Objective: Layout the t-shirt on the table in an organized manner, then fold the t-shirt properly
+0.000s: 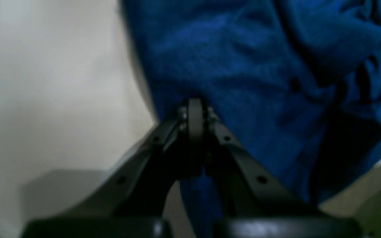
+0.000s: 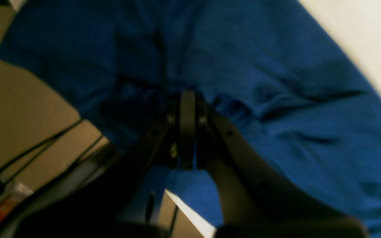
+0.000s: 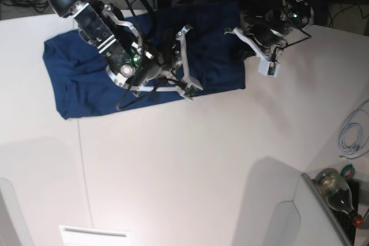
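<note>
1. Navy, thin and soft, the t-shirt (image 3: 144, 61) lies spread and creased on the white tabletop (image 3: 190, 159), its long axis running from one arm to the other, hem end by the left arm.
2. Left fingers (image 1: 195, 115) are clenched on the shirt's edge; cloth runs ahead of them and off to one side, with bare tabletop on the other.
3. Right fingers (image 2: 187, 102) are clenched on a bunched fold; cloth fans out ahead and to both sides.
4. Both arms hold it, so neither is nearer; the coming move likely turns on pulling apart along that axis to flatten the creases.
5. Smooth tabletop should let the fabric slide.
</note>
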